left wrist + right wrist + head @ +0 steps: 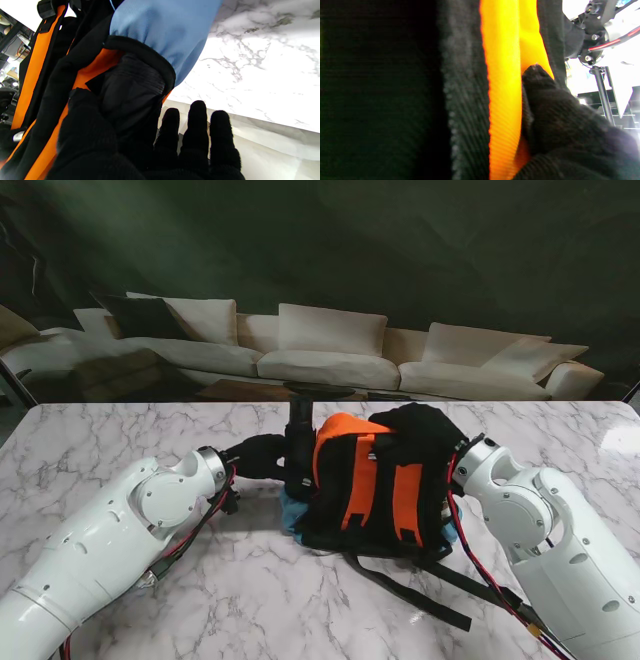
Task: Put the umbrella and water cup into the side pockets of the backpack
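Observation:
The orange and black backpack lies on the middle of the marble table. A dark, ribbed cylinder, seemingly the folded umbrella, stands in the side pocket on the backpack's left. My black-gloved left hand is beside it. In the left wrist view the umbrella runs between my thumb and straight, spread fingers. My right hand rests on the backpack's top right, and its fingertip pinches the orange fabric. A bit of what seems to be the water cup is in view in the right side pocket.
Blue fabric shows under the backpack's left side, beside the pocket. Black straps trail toward me on the right. A white sofa stands beyond the table's far edge.

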